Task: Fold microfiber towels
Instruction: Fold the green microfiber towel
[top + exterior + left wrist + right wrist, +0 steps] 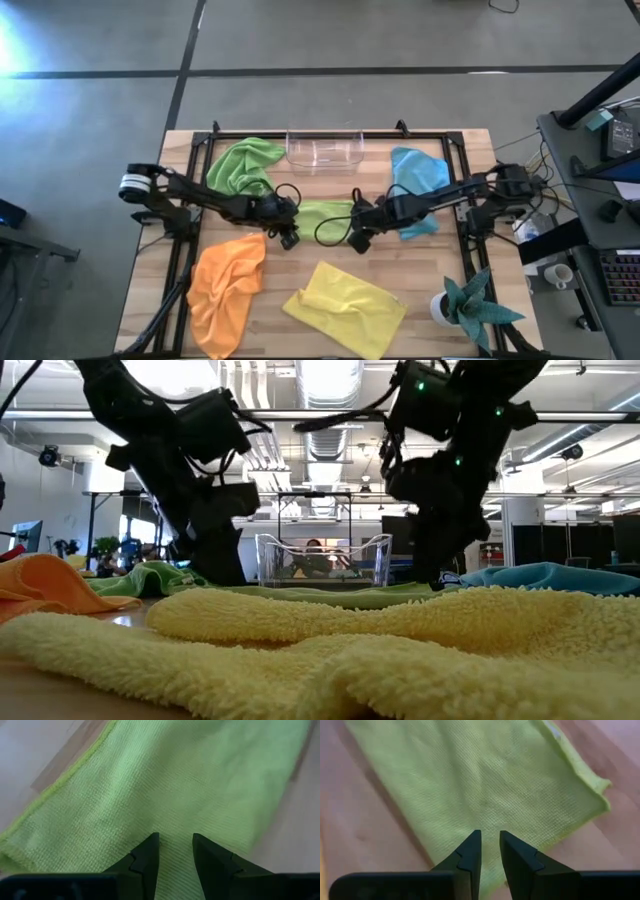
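Note:
A lime green towel [325,213], folded into a narrow strip, lies flat on the wooden table's middle [200,780] [485,785]. My left gripper [290,234] [176,837] slants down over the strip's left end, fingers a little apart with nothing between them. My right gripper [358,237] [490,834] slants down over its right end, with a narrower gap and also nothing in it. A second lime green towel [243,165] lies crumpled at the far left, a light blue one [418,175] at the far right, an orange one [228,285] near left, and a yellow one [345,305] near the middle. My left gripper has its fingertips [150,845] right over the folded green towel's cloth; whether they touch it I cannot tell. My right gripper stands the same way, its fingertips [472,842] low over the cloth near the strip's edge; touching or apart, I cannot tell.
A clear plastic bin [323,150] stands at the far edge behind the folded towel. A teal spiky plant in a white pot [470,303] sits at the near right corner. Black frame rails [190,200] run along the table's left and right sides.

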